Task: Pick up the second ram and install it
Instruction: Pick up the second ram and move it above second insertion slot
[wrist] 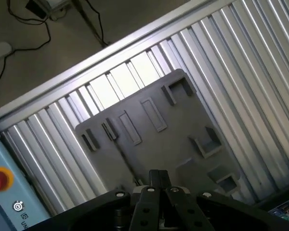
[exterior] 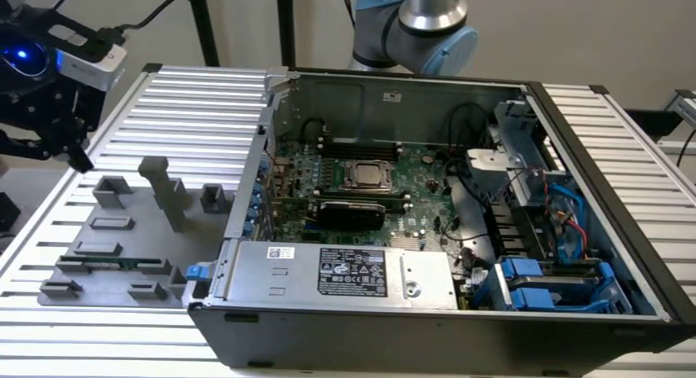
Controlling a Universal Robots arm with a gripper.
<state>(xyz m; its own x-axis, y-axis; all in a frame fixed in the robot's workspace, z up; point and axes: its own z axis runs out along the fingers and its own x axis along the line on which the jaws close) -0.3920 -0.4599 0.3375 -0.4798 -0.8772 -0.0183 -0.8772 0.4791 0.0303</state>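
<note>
Jaws: pressed together, empty, hovering over the grey fixture tray [wrist: 178,144].
Second ram [exterior: 109,261]: lying in a tray slot.

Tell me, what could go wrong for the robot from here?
The second ram is thin and sits low in the grey fixture among raised blocks; a slightly off approach by the gripper might hit those instead. The case's walls and black cables crowd the motherboard, so the stick could snag going in.
</note>
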